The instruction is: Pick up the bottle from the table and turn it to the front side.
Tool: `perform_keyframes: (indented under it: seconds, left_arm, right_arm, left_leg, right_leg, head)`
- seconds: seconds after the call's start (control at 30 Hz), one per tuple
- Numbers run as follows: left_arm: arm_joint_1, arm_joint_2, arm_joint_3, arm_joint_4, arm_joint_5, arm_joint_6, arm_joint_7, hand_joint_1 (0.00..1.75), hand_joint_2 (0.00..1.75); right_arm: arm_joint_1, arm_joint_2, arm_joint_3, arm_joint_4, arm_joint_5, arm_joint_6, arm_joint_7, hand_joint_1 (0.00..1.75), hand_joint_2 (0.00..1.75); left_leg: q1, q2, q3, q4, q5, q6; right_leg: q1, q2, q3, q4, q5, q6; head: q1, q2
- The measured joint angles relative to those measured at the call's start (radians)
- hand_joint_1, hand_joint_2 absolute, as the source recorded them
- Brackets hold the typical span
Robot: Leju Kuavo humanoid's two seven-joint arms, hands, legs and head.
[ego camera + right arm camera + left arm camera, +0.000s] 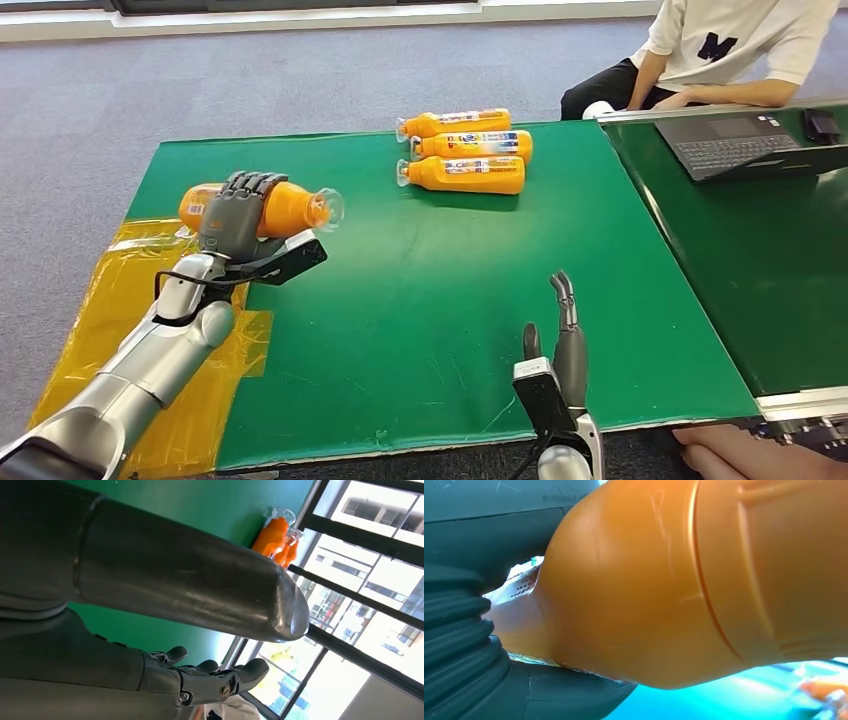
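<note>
The green surface (430, 290) lay wide in front of me, and everything else I place against it. Beyond its far right corner a person (720, 55) sat, and along its right edge ran a second, darker table (740, 260) with an open laptop (745, 143) on it. A yellow sheet (110, 310) covered the surface's near left corner.

Near the far edge of the surface, three orange bottles (465, 150) lay on their sides in a tight row, touching one another, caps toward my left.

Over the left part of the surface my left hand (235, 212) was clenched around the bottle (285, 208), fingers wrapped over the top of its body. It was off the surface, lying roughly level, its cap end pointing toward the middle of the surface. In the left wrist view the orange body (664, 585) pressed right against my palm.

My right hand (560, 340) stood released above the near edge of the surface, fingers straight and apart, grasping nothing.

I judged the pick-up done. The turn was what remained: only a sliver of label showed past my fingers, so I could not tell whether the front faced out yet.
</note>
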Motion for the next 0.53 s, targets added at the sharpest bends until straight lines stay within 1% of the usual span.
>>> perform_keyframes:
  seconds: [0.13,0.23,0.43,0.53]
  left_arm:
    - [0.058,0.060,0.000,0.006,-0.020,0.001,-0.007,1.75,1.75]
    - [0.092,0.093,0.000,0.006,-0.029,0.008,-0.009,1.75,1.75]
    - [0.133,0.148,0.013,-0.024,-0.057,-0.003,0.004,1.75,1.75]
    - [0.145,0.166,0.020,-0.039,-0.062,-0.006,0.006,1.75,1.75]
  right_arm:
    - [0.008,-0.009,0.000,0.000,-0.015,-0.012,-0.008,0.00,0.00]
    - [0.009,-0.017,0.000,0.000,-0.022,-0.016,-0.013,0.00,0.00]
    - [0.010,-0.030,0.000,0.001,-0.032,-0.027,-0.015,0.00,0.00]
    - [0.011,-0.034,0.001,0.001,-0.033,-0.031,-0.015,0.00,0.00]
  left_leg:
    - [0.000,0.002,0.000,0.000,0.000,0.000]
    - [0.000,0.001,-0.001,0.000,0.000,0.000]
    - [0.000,0.002,0.000,0.000,0.000,0.000]
    - [0.000,0.002,0.001,0.000,-0.001,-0.001]
  right_leg:
    - [0.000,0.001,-0.001,0.000,0.000,0.000]
    - [0.000,0.001,-0.002,0.000,0.000,0.000]
    - [0.000,0.001,-0.001,0.000,0.000,0.000]
    - [0.000,0.001,-0.001,0.000,0.000,-0.001]
  head:
    - [0.000,0.000]
    - [0.000,0.000]
    - [0.000,0.000]
    - [0.000,0.000]
